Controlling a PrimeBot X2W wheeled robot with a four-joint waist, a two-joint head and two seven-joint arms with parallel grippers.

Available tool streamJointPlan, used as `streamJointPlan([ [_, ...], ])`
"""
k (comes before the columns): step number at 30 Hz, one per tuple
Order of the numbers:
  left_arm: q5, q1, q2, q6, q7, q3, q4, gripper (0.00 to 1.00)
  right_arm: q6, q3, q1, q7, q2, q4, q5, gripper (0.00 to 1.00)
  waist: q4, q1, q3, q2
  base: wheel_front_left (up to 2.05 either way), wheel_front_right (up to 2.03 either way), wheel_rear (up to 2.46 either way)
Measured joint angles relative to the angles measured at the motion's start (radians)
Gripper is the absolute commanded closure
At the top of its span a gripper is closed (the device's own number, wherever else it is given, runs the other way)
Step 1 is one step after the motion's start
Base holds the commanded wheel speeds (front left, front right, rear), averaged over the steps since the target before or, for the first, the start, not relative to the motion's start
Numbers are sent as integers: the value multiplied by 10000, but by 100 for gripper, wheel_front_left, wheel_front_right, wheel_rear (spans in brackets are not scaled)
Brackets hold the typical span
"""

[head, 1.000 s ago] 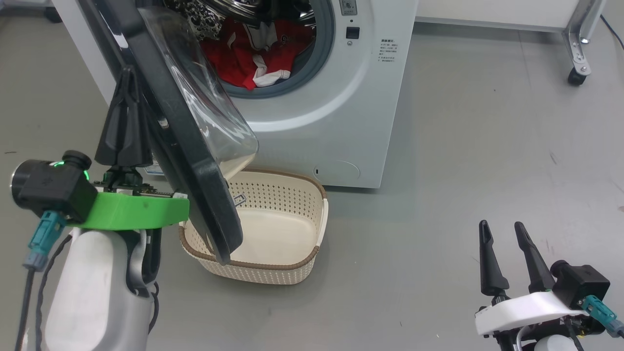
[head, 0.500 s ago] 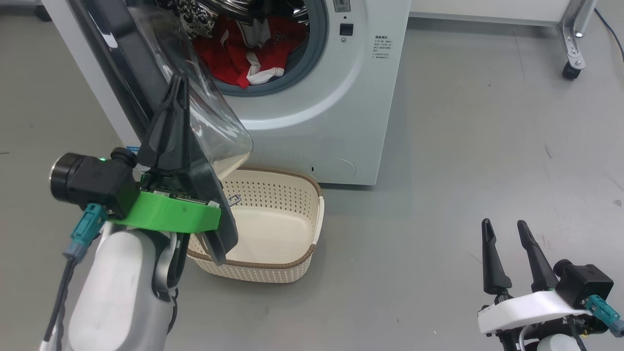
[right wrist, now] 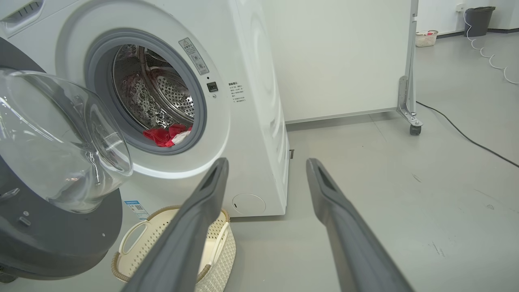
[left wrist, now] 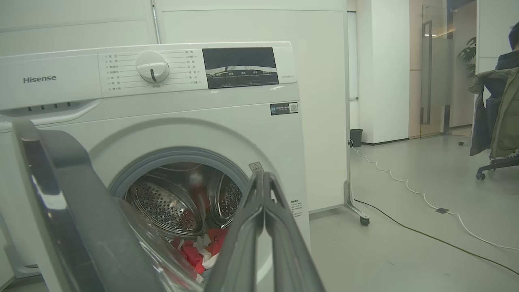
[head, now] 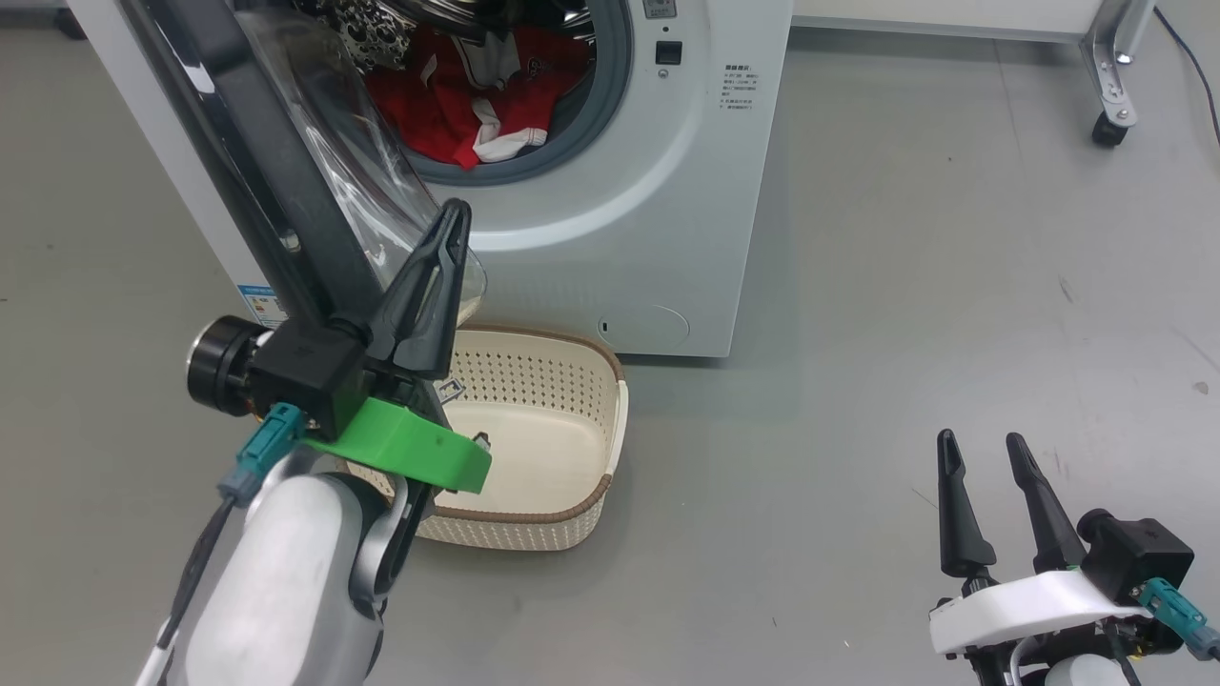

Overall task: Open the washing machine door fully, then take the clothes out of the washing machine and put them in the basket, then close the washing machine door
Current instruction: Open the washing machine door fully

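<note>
The white washing machine [head: 648, 219] stands at the back with its drum hole uncovered. The red and white clothes [head: 448, 105] lie inside the drum [right wrist: 164, 136]. The black washing machine door [head: 276, 200] hangs swung out to the left, its clear glass bowl [right wrist: 61, 142] facing right. My left gripper [head: 456, 208] is shut with nothing in it, its fingers lying across the bowl's lower edge; I cannot tell whether they touch. The cream basket [head: 610, 410] sits on the floor under the door, nothing in it. My right gripper [head: 980, 440] stands open low at the right, far from the machine.
A white partition on casters [head: 1106, 129] stands to the right of the machine. A cable [left wrist: 425, 233] runs over the grey floor beyond it. A person sits at the far right [left wrist: 509, 52]. Open floor lies between the basket and my right gripper.
My left gripper has swung to the right, from the door's outer left side across its rim to the front of the glass bowl. The head camera has shifted slightly. The right gripper is still.
</note>
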Motion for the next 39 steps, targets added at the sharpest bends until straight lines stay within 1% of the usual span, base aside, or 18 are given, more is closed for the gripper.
streamJointPlan([
  [4, -52, 263, 4, -2, 146, -261, 186, 100, 75, -36, 0, 0, 42, 25, -8, 0, -30, 0, 21, 0, 0, 0, 0],
  [11, -224, 676, 6, -35, 522, -594, 696, 100, 86, -107, -1, 0, 75, 75, -86, 0, -76, 0, 55, 0, 0, 0, 0],
  [15, -299, 893, 8, -35, 738, -671, 1060, 100, 161, -132, -1, 0, 90, 100, -109, 0, -97, 0, 69, 0, 0, 0, 0],
  [22, -474, 1065, 10, 27, 1076, -654, 1639, 100, 176, -144, -1, 0, 136, 155, -167, 0, -142, 0, 106, 0, 0, 0, 0],
  [25, -474, 1084, 12, 178, 1137, -612, 1843, 100, 255, -153, -1, 0, 163, 173, -169, 0, -172, 0, 121, 0, 0, 0, 0],
  [31, -474, 1083, 12, 456, 1206, -347, 2180, 100, 261, -171, -2, 0, 222, 211, -215, 0, -237, 0, 155, 0, 0, 0, 0],
  [34, -476, 1081, 10, 470, 1208, -286, 2382, 100, 263, -169, -2, 0, 244, 249, -242, 0, -272, 0, 169, 0, 0, 0, 0],
  [36, -476, 1079, 10, 552, 1206, -261, 2466, 100, 265, -169, -2, 0, 267, 267, -242, 0, -292, 0, 178, 0, 0, 0, 0],
  [39, -476, 1070, 8, 639, 1185, -171, 2552, 100, 351, -169, -2, 0, 293, 303, -245, 0, -317, 0, 187, 0, 0, 0, 0],
])
